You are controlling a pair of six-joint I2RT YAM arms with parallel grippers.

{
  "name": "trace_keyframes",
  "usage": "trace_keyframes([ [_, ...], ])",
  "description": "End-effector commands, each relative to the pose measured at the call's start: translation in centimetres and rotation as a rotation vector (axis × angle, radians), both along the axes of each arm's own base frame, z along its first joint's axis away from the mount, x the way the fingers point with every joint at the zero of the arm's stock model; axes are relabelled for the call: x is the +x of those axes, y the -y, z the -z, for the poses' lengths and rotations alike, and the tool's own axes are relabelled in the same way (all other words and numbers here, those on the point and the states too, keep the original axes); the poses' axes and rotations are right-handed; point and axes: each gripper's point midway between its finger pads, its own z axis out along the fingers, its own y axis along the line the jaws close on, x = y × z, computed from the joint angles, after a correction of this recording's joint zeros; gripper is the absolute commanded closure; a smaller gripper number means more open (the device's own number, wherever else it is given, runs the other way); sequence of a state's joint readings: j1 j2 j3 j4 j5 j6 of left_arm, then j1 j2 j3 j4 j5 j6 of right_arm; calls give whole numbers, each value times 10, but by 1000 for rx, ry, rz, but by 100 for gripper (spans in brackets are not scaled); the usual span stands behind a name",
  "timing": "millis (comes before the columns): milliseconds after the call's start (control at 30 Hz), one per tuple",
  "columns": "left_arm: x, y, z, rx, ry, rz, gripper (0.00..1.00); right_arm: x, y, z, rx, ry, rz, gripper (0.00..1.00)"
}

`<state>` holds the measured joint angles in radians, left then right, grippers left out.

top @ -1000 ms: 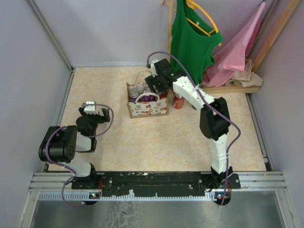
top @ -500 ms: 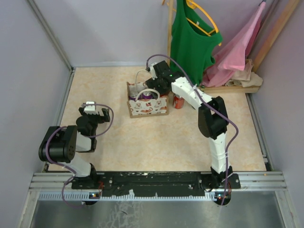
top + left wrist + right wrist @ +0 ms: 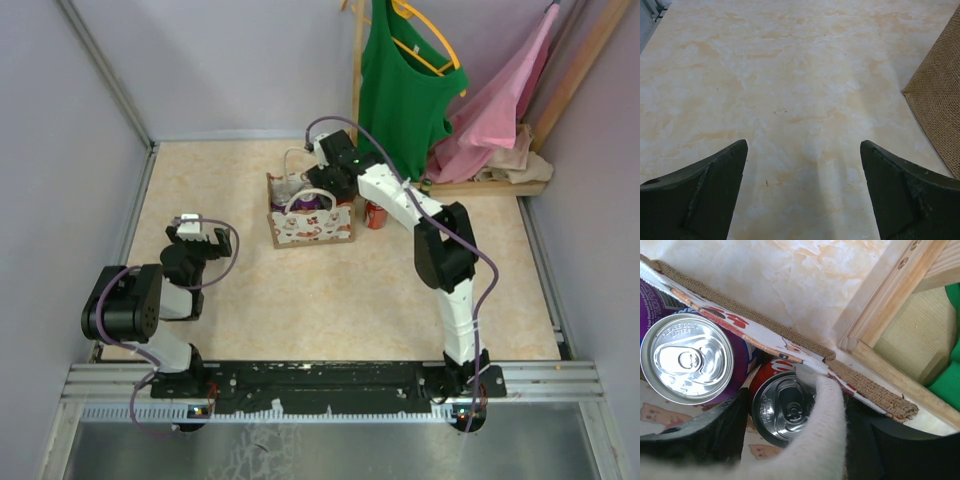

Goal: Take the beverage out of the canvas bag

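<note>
The canvas bag stands at the table's back middle, beige with a red-and-white print and white handles. My right gripper reaches down into its top. In the right wrist view the bag's rim runs diagonally. Inside stand a purple can and a red can. My right gripper is open, its dark fingers on either side of the red can. A white handle crosses between them. My left gripper is open and empty at the left, shown over bare tabletop.
Another red can stands on the table just right of the bag. Behind it a wooden rack holds a green shirt and pink cloth; its base is close to the bag. Brown woven fabric lies right of my left gripper.
My right gripper has moved slightly down in the bag's opening. The left arm has not moved.
</note>
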<state>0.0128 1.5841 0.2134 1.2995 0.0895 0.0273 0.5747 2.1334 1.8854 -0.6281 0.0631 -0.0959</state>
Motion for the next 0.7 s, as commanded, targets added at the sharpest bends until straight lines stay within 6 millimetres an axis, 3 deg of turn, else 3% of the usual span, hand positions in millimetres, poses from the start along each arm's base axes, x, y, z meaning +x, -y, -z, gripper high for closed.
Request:
trace_keyframes([
  [0,4,0,-4,9,16,3,0,-17,-2,45,-65,-97,-17,45],
  [67,4,1,-4,8,16,3,0,-19,-5,49,-69,-104,-24,48],
  [233,4,0,-4,7,16,2,0,-22,-7,62,-88,-124,-26,33],
  [433,4,1,-4,8,17,3,0,-20,0,83,-139,-143,-3,35],
  [500,4,1,-5,8,17,3,0,-19,3,87,-165,-142,10,47],
  [633,4,0,-4,9,17,2,0,-16,11,87,-212,-121,42,94],
  [667,4,0,-4,8,17,2,0,-16,12,86,-224,-114,48,100],
])
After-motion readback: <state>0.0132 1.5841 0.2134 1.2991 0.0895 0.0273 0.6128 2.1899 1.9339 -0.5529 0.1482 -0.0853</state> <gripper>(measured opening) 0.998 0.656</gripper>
